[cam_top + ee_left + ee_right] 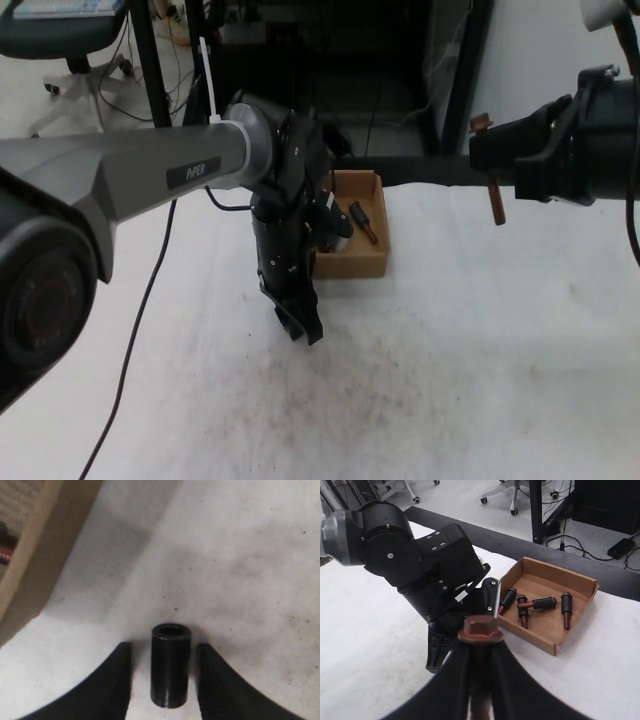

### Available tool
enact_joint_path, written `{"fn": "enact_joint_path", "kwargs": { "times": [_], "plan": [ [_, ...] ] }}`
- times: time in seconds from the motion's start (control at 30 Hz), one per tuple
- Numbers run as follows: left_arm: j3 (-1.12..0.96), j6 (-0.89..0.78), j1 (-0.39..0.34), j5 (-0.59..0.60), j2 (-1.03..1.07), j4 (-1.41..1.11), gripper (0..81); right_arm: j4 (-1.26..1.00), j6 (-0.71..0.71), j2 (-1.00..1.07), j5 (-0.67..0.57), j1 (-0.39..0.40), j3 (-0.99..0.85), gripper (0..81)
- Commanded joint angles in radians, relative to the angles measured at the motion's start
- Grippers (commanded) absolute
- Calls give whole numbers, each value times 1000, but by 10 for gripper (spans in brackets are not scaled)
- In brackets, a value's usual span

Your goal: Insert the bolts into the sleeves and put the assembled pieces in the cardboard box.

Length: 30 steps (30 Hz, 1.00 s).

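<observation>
On the counter [480, 380], near the cardboard box [352, 266], the left pincer [300, 325] stands apart, straddling the sleeve lying on its side. At right, the raised right pincer [481, 680] is clamped on a bolt [482, 630]. Next, I judge: grip the sleeve, then align the bolt with its bore.

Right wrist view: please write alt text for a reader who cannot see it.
The right arm's fingers grip a copper-coloured bolt, hexagonal head up. Beyond, the left arm leans over the white bench beside a cardboard box holding four assembled pieces.
</observation>
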Motion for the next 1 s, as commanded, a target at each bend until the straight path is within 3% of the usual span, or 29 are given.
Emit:
{"fn": "enact_joint_path", "kwargs": {
  "times": [0.0,0.13,0.2,0.27,0.3,0.47,0.6,0.7,0.77,0.97],
  "plan": [
    [-1,-9,0,-9,8,-10,386,-20,1,-10,-17,-4,-4,8],
    [-1,-9,0,-13,8,-7,363,-20,1,-10,-17,-4,-4,8],
    [-1,-9,0,-25,8,-2,235,-20,1,-10,-17,-4,-4,8],
    [-1,-9,0,-31,8,7,41,-20,1,-10,-17,-4,-4,8],
    [-1,-3,0,-31,8,11,2,-20,1,-10,-17,-4,-4,8],
    [-4,-16,0,-31,8,25,4,-20,1,-10,-13,-4,-4,8],
    [-46,-183,-4,-11,-17,37,4,-27,1,-10,-13,-4,-4,8],
    [-117,-297,-14,160,-72,-18,4,-59,3,-10,23,-4,-4,8],
    [-156,-367,-15,213,-125,-96,4,-101,11,-10,47,-14,-4,8],
    [-194,-371,17,169,-312,-291,4,-369,267,-22,-62,-72,-4,8]
  ]
}}
